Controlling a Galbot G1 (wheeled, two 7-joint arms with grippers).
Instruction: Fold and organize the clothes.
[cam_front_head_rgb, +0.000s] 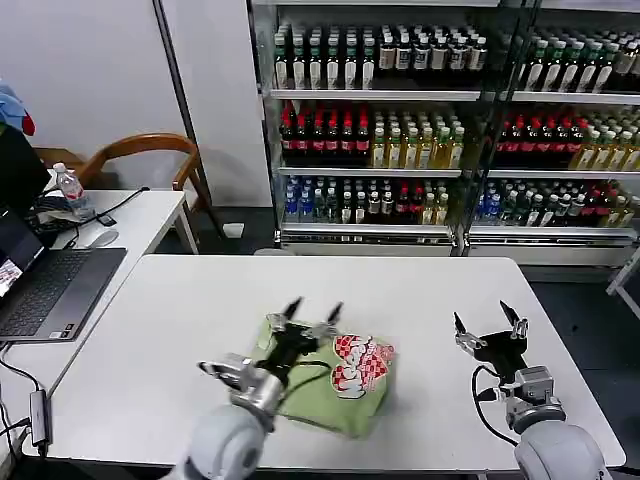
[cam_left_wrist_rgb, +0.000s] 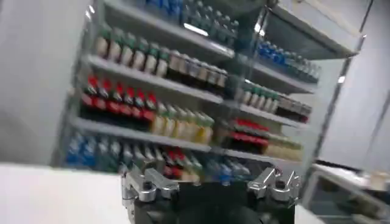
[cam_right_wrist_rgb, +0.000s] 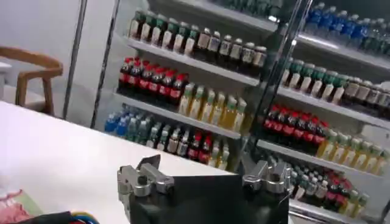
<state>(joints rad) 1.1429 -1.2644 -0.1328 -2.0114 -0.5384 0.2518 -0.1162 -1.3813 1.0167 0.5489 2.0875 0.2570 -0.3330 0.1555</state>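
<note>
Polo shirt (cam_front_head_rgb: 340, 385) looks pretty much folded on the surface (cam_front_head_rgb: 150, 330), both the left end effector (cam_front_head_rgb: 310, 312) and right end effector (cam_front_head_rgb: 490, 325) open, holding nothing.

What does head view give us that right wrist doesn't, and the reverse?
Head view only: the whole folded green polo shirt with its red-and-white print facing up, the left gripper open above it, the laptop on the side desk, and most of the white table.

Right wrist view only: a close look at the right gripper from behind, its fingers apart with nothing between them.

Both: the right gripper, the drink shelves, the wooden chair, the table top and a part of the shirt.
</note>
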